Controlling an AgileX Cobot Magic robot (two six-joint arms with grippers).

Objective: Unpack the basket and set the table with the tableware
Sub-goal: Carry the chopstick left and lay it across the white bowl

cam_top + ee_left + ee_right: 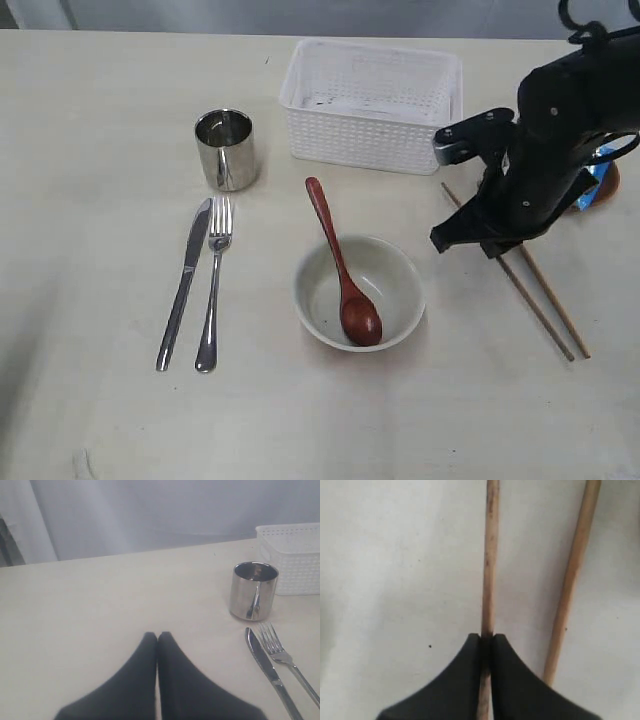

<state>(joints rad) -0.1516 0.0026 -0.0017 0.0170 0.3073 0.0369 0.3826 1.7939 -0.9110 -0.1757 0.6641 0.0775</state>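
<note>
**Count, exterior view.**
- One white rectangular plastic lattice basket (370, 105) is noted at upper centre of the frame, on the pale cream wood-grain tabletop (90, 420).
- One shiny round steel cup (226, 150) is set upright left of the basket, apart from it.
- One steel table knife (184, 285) and one steel fork (214, 285) are laid side by side below the cup, left of centre. The knife is on the left, and the two are close but not seen to touch.
- One white round bowl (358, 292) is placed at lower centre.
- One reddish-brown wooden spoon (342, 265) is rested with its scoop inside the bowl. Its handle is leaned over the upper rim toward the basket.
- Two thin wooden chopsticks (538, 310) are seen at the right, slanted from upper left to lower right. Their upper parts are hidden by the black arm (560, 120).
- A blue and brown object (603, 180) is glimpsed at the right edge behind that arm. It cannot be identified.

**Claws.**
- The right gripper (487, 639) is seen pinched narrow on one chopstick (490, 555), which is clamped between the black fingertips (465, 680). Whether it is raised off the tabletop cannot be told.
- The second chopstick (572, 580) is recorded just beside, outside the jaws and untouched.
- The left gripper (157, 636) is seen with its fingers pressed together and nothing held, over bare tabletop. The cup, knife and fork are apart from it.
</note>
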